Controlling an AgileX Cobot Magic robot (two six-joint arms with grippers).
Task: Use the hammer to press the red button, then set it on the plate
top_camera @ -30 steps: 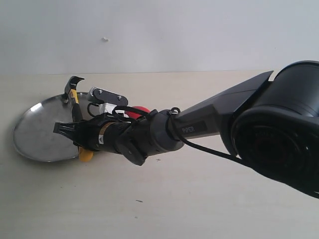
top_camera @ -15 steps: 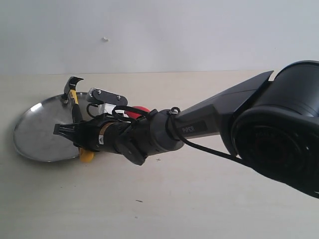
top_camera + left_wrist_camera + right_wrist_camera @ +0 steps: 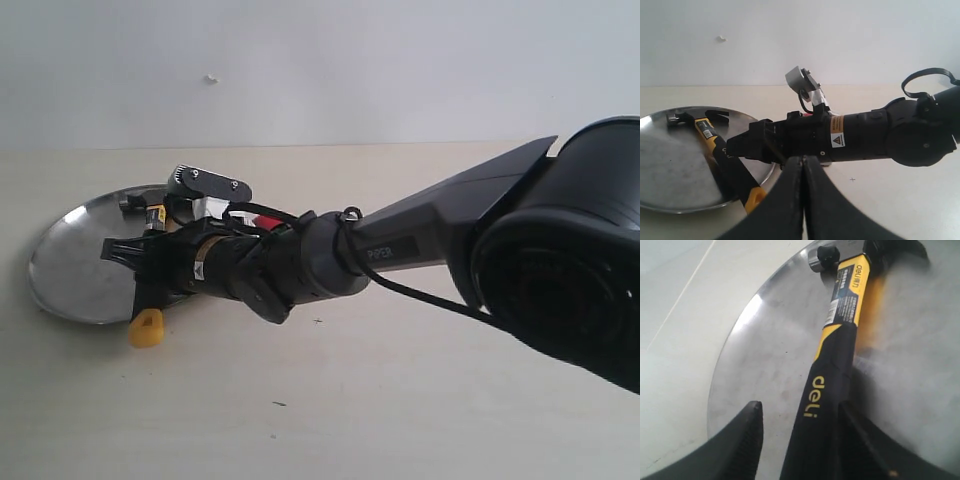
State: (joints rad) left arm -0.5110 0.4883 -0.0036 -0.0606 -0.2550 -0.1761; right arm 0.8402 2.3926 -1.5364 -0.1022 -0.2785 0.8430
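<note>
The hammer [image 3: 832, 370] lies across the silver plate [image 3: 65, 270]. Its dark head [image 3: 676, 117] rests on the dish and its yellow handle end [image 3: 146, 328] pokes out past the near rim. My right gripper [image 3: 800, 410] reaches over from the right and stands open astride the black handle, with a clear gap to one finger [image 3: 747, 427]. In the left wrist view my left gripper [image 3: 802, 159] is shut on nothing, short of the plate [image 3: 670, 165]. The right arm hides nearly all of the red button.
The right arm [image 3: 420, 240] stretches across the middle of the beige table [image 3: 330, 400], and its wrist camera bracket [image 3: 208, 185] sticks up above the plate's far rim. A white wall rises behind the table.
The hammer has tipped down from head-up to lying on the plate. Its yellow end has swung down and left past the rim, and the right gripper has risen slightly.
</note>
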